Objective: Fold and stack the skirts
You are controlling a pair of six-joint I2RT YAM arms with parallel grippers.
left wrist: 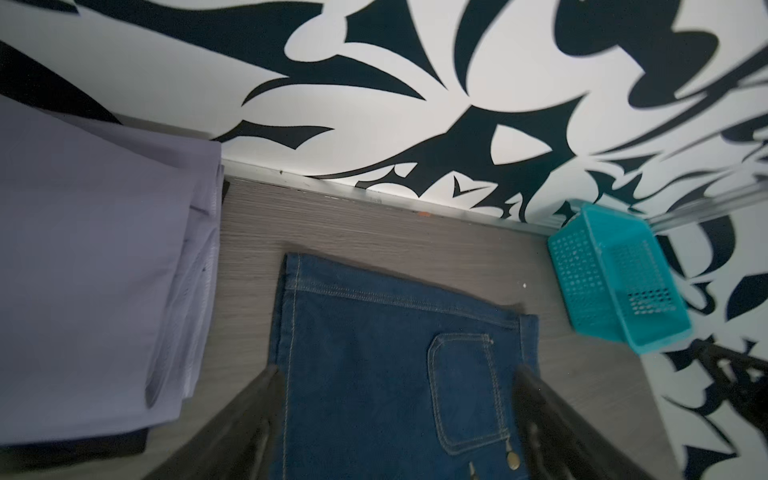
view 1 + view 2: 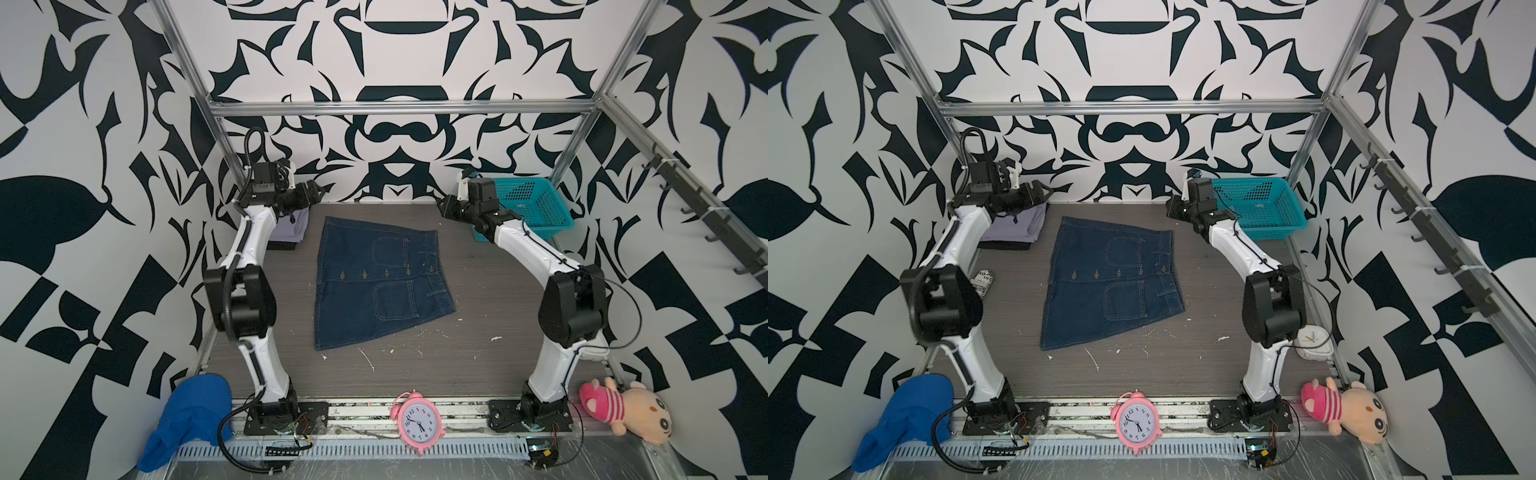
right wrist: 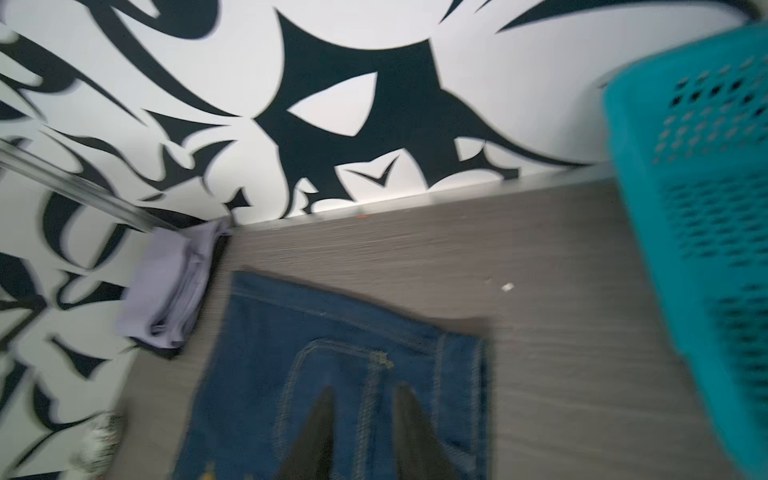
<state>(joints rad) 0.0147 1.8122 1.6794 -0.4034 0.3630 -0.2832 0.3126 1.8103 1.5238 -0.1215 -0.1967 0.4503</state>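
Beneath the left claw (image 1: 397, 370), spread wide, and the right claw (image 3: 365, 388), narrowly parted, the denim skirt (image 2: 382, 282) is lying flat, risking a skewed fold from uneven corner grips.

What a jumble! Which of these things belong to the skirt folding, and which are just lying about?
Job: denim skirt, spread flat; lavender skirt, folded; black skirt beneath it.
Lying about: teal basket, pink alarm clock, plush toy, blue cap, white clock.
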